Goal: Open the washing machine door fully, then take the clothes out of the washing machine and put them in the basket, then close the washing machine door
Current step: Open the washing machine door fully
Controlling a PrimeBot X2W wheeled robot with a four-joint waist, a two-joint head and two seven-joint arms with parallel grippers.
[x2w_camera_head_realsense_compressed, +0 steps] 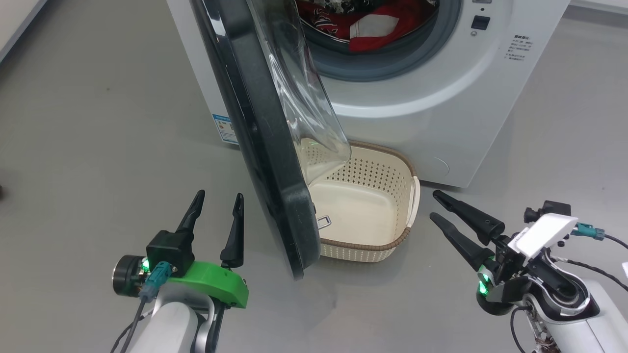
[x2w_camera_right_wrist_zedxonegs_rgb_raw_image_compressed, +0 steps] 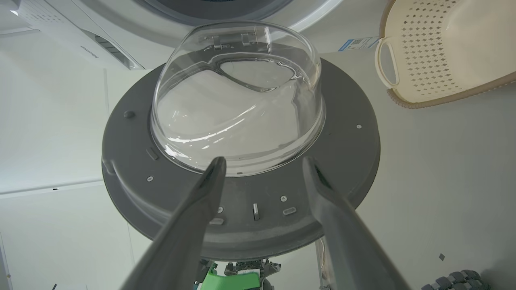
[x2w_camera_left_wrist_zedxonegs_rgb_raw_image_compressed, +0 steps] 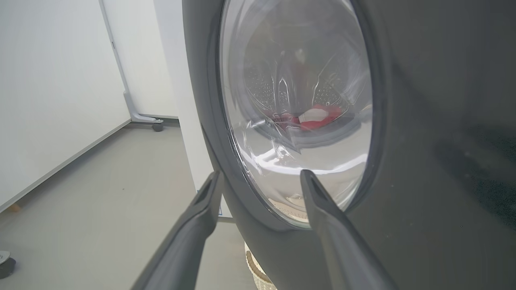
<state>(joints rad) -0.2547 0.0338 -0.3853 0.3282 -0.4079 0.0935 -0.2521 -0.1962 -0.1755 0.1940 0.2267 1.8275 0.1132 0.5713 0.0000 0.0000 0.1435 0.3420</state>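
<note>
The washing machine stands at the top of the head view, and red clothes lie in its drum. The washing machine door is swung out toward me, edge-on, its glass bowl facing right. The cream basket sits on the floor before the machine, partly behind the door. My left gripper is open just left of the door, facing its outer glass; through that glass the clothes show. My right gripper is open right of the basket, pointing at the door's inner face.
Grey floor spreads to the left and right of the machine. A white wall panel on a castor stands off to the left. The basket's perforated wall shows in the right wrist view beside the door.
</note>
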